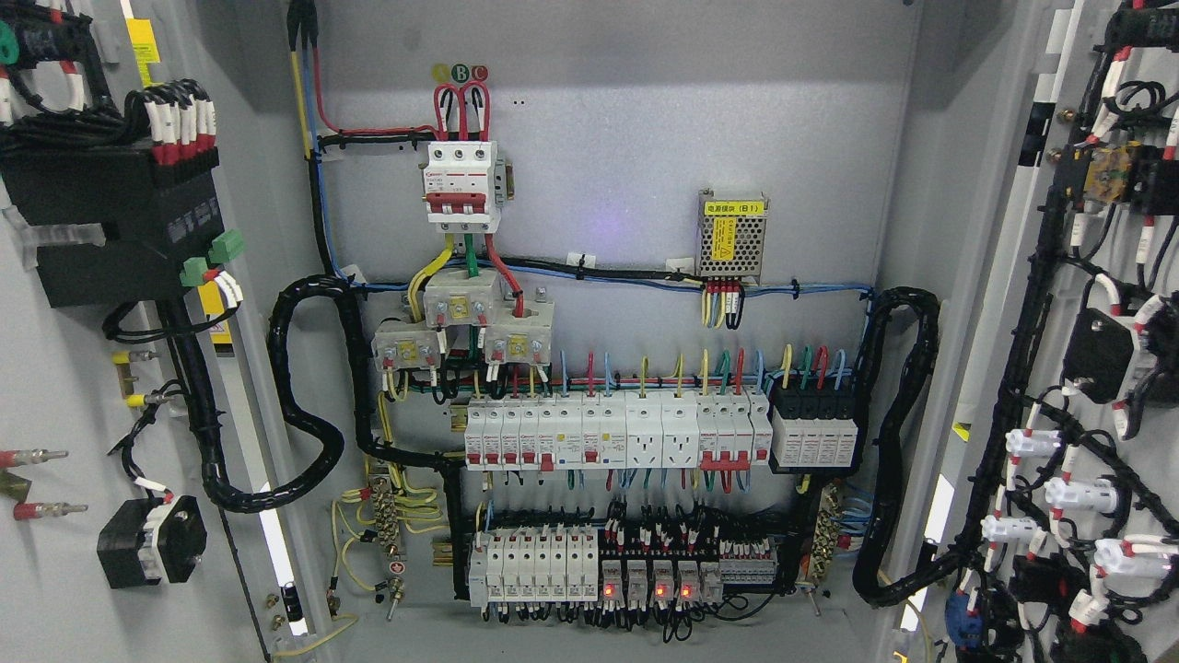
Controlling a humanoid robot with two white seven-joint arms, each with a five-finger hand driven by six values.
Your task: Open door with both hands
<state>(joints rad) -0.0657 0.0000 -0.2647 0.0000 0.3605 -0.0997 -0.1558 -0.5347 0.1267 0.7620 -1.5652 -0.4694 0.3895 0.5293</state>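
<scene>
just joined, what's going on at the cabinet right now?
Nothing is handling anything: neither robot hand shows in the head view. Both doors of the electrical cabinet already stand open, the left door and right door swung out to the sides with their wired backs showing. The camera looks straight into the interior: a three-pole breaker up top, rows of breakers below, and red indicator lights lit on the bottom row.

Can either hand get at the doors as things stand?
Cannot say: neither hand is in view. Both the left door and right door already stand wide open, and nothing blocks the cabinet.
</scene>
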